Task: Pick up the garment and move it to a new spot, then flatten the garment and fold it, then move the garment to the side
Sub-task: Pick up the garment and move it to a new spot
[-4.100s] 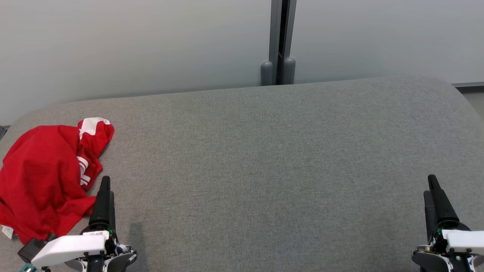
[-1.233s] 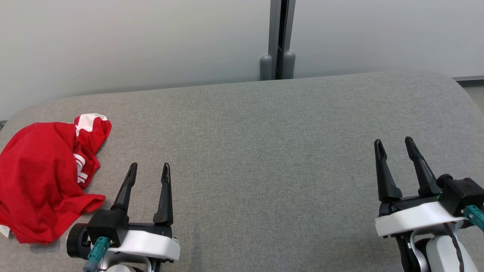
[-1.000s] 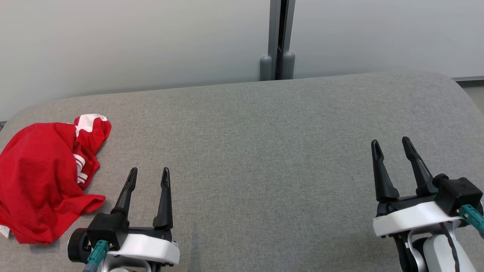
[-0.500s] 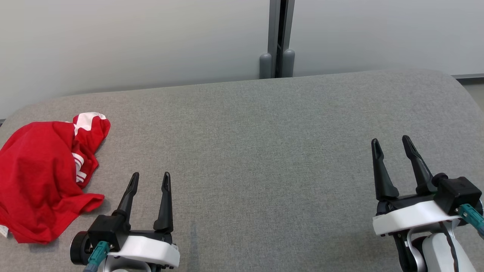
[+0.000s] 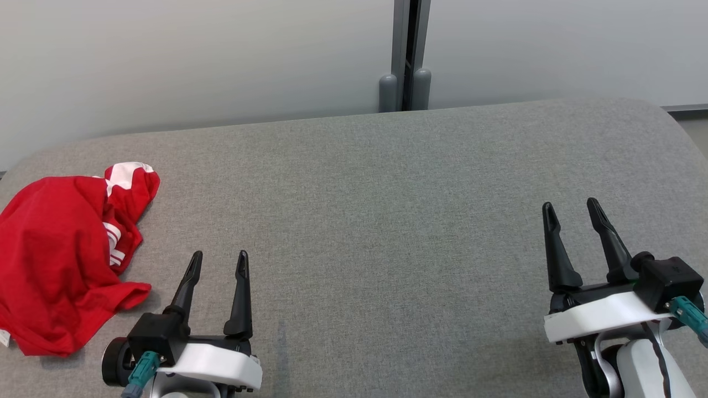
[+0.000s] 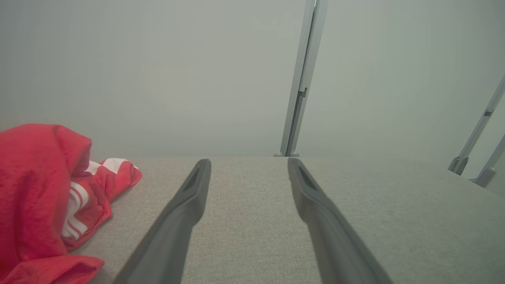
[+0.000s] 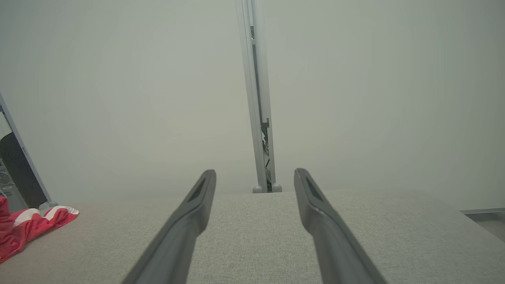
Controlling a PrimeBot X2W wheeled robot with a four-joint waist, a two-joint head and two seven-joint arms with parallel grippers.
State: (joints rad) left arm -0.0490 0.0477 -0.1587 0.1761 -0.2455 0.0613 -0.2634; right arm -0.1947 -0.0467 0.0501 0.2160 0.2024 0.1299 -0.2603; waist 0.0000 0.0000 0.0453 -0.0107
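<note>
A crumpled red garment (image 5: pixel 55 260) with white stripes lies bunched at the far left edge of the grey padded table (image 5: pixel 376 221). The left wrist view shows the garment (image 6: pixel 43 197) at the left, and the right wrist view catches a corner of the garment (image 7: pixel 27 227) at its left edge. My left gripper (image 5: pixel 218 258) hovers open just right of the garment, not touching it, fingers empty. At the lower right, my right gripper (image 5: pixel 569 205) is also open and empty, far from the cloth.
A pale partition wall runs behind the table, with a grey vertical post (image 5: pixel 406 55) and its two rounded feet at the back centre. The table's corners are rounded; the floor shows past the far right corner (image 5: pixel 694 127).
Both arms have moved since the earliest picture, the right gripper also rising. The whole scene has shifted a little, so the camera moved. The garment lies as before.
</note>
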